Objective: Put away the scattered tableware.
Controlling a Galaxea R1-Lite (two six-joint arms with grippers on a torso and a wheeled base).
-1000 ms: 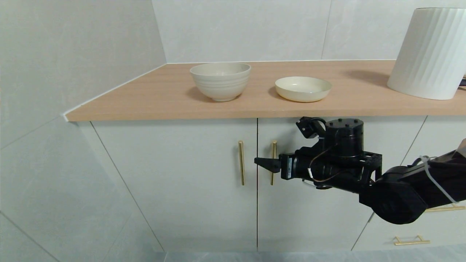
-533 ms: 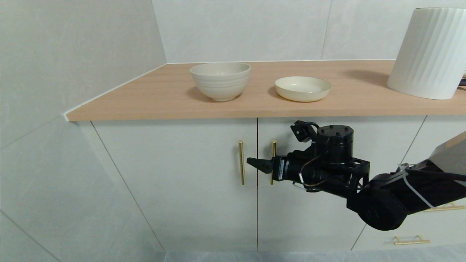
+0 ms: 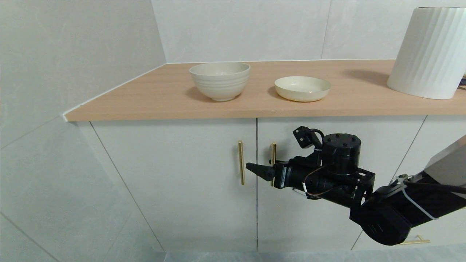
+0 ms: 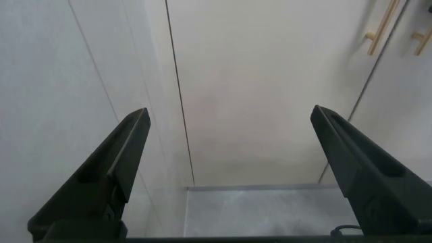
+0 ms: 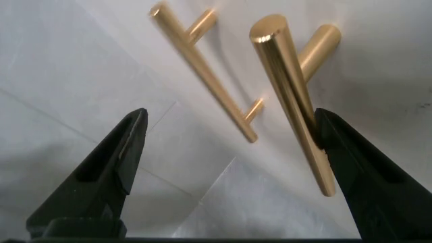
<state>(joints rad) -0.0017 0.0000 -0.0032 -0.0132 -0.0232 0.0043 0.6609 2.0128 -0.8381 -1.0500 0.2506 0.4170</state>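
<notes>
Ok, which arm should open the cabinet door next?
Right, most likely. The right gripper is open and close up to a gold door handle. The left gripper, also open, is held level, far from it.

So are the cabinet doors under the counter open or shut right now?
Shut. The cabinet doors sit flush, one thin seam between them; the right gripper is open at the gold handles.

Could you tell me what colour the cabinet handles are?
Metal cabinet handles: shiny gold, best seen in the right wrist view.
</notes>
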